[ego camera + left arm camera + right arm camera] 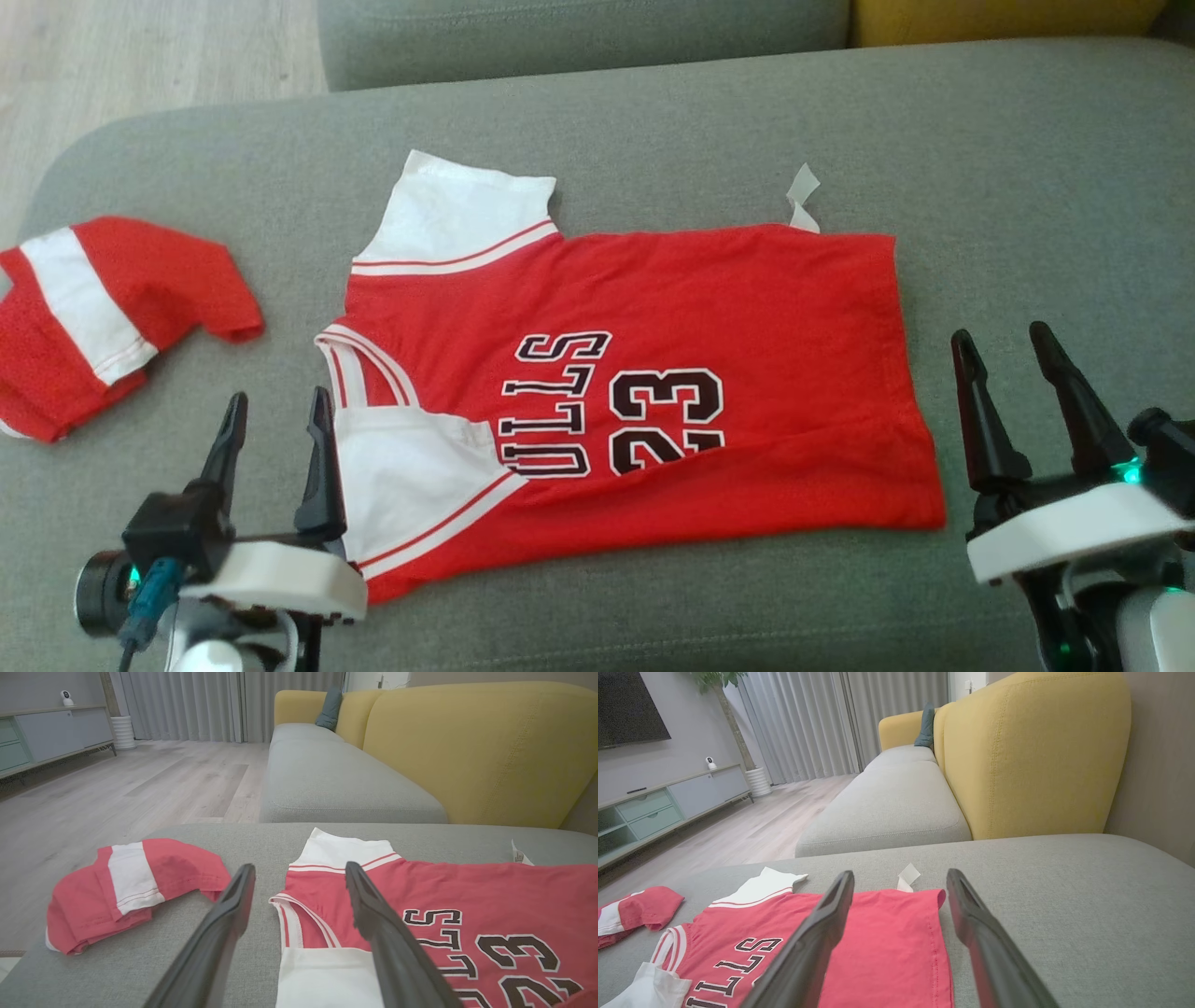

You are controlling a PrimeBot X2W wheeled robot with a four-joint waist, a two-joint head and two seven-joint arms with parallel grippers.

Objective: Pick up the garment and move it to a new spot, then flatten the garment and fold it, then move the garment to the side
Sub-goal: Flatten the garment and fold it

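Observation:
A red jersey [709,317] with white sleeves and black "23" lettering lies on the grey sofa cushion [1027,187], its near long edge folded over so the print is cut off. The same garment [467,896] fills the right half of the left wrist view and appears as the jersey [887,933] in the right wrist view. My left gripper [276,411] stands open at its collar end, beside the near white sleeve. My right gripper [1006,341] stands open just off the hem end, holding nothing.
A second red-and-white garment [103,317] lies crumpled at the cushion's left edge. A white care label [801,196] sticks out from the jersey's far edge. A yellow sofa back [1031,756] rises behind; wooden floor [117,788] lies to the left.

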